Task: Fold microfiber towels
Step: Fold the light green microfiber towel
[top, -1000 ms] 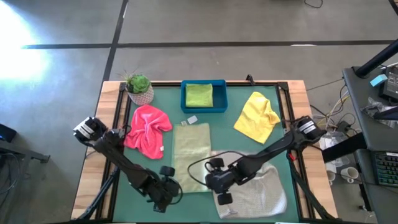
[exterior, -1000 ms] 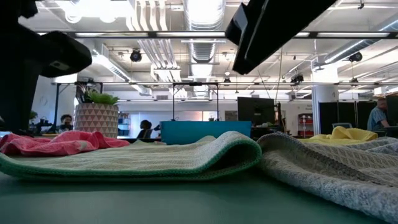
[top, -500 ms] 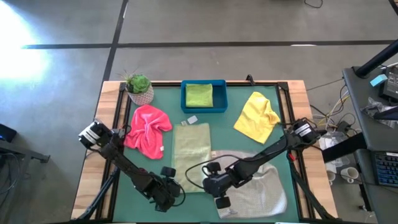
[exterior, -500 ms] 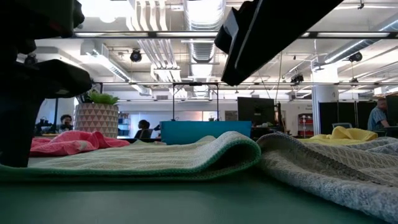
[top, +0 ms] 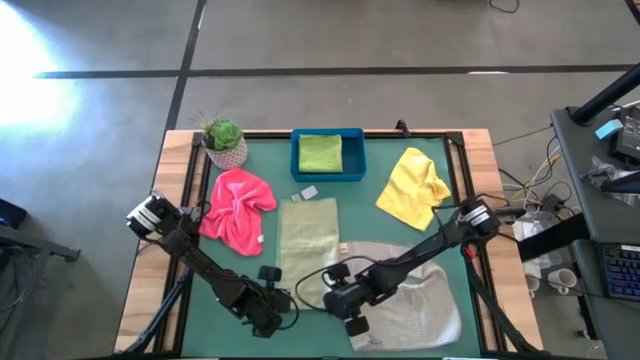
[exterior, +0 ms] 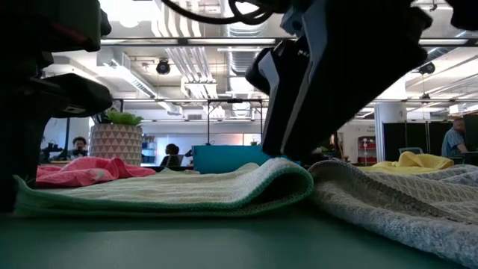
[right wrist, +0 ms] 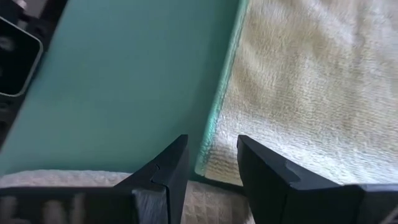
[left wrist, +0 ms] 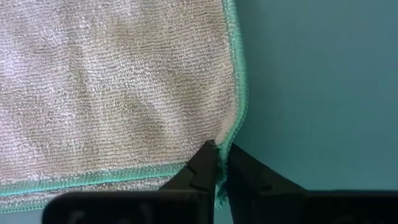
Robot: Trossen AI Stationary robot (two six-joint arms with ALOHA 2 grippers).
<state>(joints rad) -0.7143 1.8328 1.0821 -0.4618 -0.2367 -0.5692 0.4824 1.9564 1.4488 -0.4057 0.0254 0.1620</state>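
Note:
The olive towel point(top: 308, 245) lies flat in the table's middle. My left gripper point(left wrist: 219, 155) is shut on its near-left corner point(top: 282, 300). My right gripper point(right wrist: 211, 158) is open at the near-right corner point(right wrist: 208, 149), one finger on either side of the green-hemmed edge; whether they touch it, I cannot tell. A pink towel point(top: 237, 210) lies crumpled at the left and a yellow one point(top: 412, 188) at the far right. The grey one point(top: 420, 300) lies at the near right, and a lime one point(top: 320, 153) lies folded in the blue tray. My left gripper pinches the olive towel's hemmed side edge point(left wrist: 231, 134) between its two fingers, just beside the near-left corner. The fingers come from above, slanting down. The cloth puckers a little at the pinch, and the rest of the towel lies on the table.
A blue tray point(top: 353, 160) stands at the far middle and a potted plant point(top: 223, 140) at the far left corner. The grey towel's edge point(right wrist: 205, 205) lies right beside the olive towel's near-right corner. Bare green mat point(top: 300, 335) runs along the near edge.
My right gripper has come down and toward the table's left, to the olive towel's near-right corner. My left gripper has come down, onto the near-left corner. In the low view that end of the towel now stands slightly raised and drawn in.

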